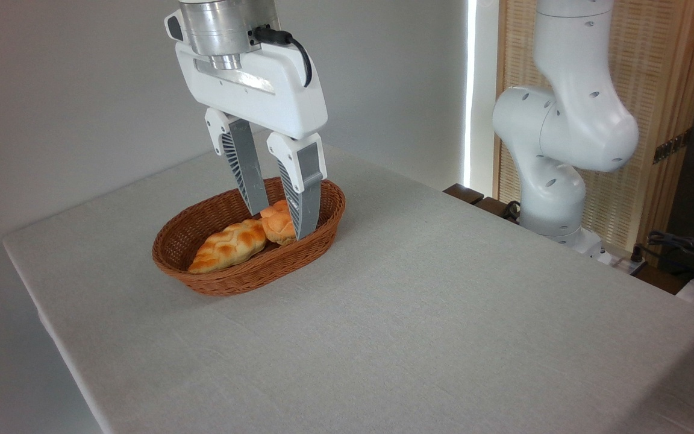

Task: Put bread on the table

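The small round golden bun, the bread (275,225), lies in the right half of an oval brown wicker basket (234,286). My gripper (282,223) hangs straight down into the basket and is open. Its two grey fingers stand on either side of the bun, the left one behind the bun's top and the right one (305,208) covering its right edge. Whether the pads touch the bun does not show. The basket rests on the table (443,301), which is covered with a light grey-white cloth.
A longer braided golden loaf (229,245) lies in the basket, touching the bun's left side. The arm's white base (555,150) stands beyond the table's far right edge. Cables and a dark object (693,253) sit at the far right.
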Robot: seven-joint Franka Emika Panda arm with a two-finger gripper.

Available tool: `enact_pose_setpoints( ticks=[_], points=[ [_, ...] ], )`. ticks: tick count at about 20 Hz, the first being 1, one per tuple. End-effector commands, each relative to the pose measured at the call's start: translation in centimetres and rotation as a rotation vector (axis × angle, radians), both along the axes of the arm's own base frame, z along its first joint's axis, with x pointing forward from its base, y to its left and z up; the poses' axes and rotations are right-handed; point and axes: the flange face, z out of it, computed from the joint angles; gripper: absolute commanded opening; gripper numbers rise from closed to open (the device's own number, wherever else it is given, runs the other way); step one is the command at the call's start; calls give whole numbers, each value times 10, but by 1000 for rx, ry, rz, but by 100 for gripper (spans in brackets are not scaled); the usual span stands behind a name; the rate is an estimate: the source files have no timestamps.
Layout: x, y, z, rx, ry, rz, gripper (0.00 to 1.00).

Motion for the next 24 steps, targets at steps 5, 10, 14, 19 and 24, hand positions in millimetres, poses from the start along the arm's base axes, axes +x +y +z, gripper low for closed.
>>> enact_pose_setpoints(
  ticks=[5, 10, 14, 19, 24],
  points=[
    [-3, -1, 2, -4, -2, 3, 100],
    [-3, -1, 2, -4, -2, 3, 100],
    [-3, -6, 0, -3, 3, 4, 100],
    [-5, -17, -8, -9, 20, 1, 100],
    [-4, -27, -10, -25, 26, 18, 100]
  ],
)
